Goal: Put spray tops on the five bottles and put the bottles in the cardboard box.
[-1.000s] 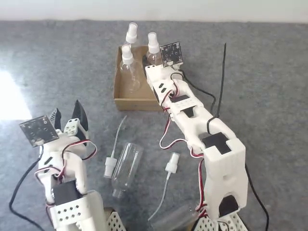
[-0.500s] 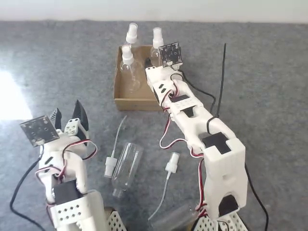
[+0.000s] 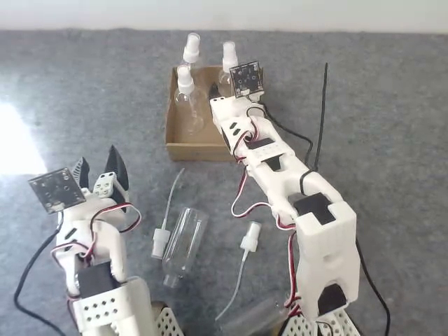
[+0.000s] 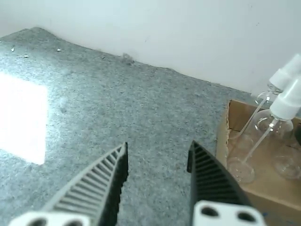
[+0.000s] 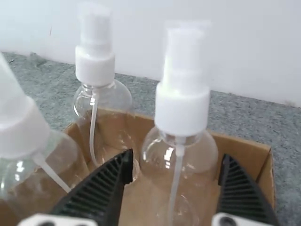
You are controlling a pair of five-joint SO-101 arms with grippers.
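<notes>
Three bottles [image 3: 187,105] in box [image 3: 189,150] | right gripper [image 5: 175,165] straddles one | loose bottle [image 3: 183,241] outside

Bare carpet [image 3: 84,91] beside box [image 3: 196,151]; bottles [image 3: 187,105] inside

Bright even light, glare patch on carpet [image 3: 392,105], faint shadows

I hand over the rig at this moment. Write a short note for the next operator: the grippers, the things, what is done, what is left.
Left gripper: open, empty, near left of the box.
Right gripper: open, one jaw on each side of a capped bottle standing in the box.
Done: that one and two more capped bottles stand in the box.
Left: a bare bottle lies on the table between two loose spray tops; a second bottle lies by the right arm's base, partly hidden. Cap both, box both.
</notes>
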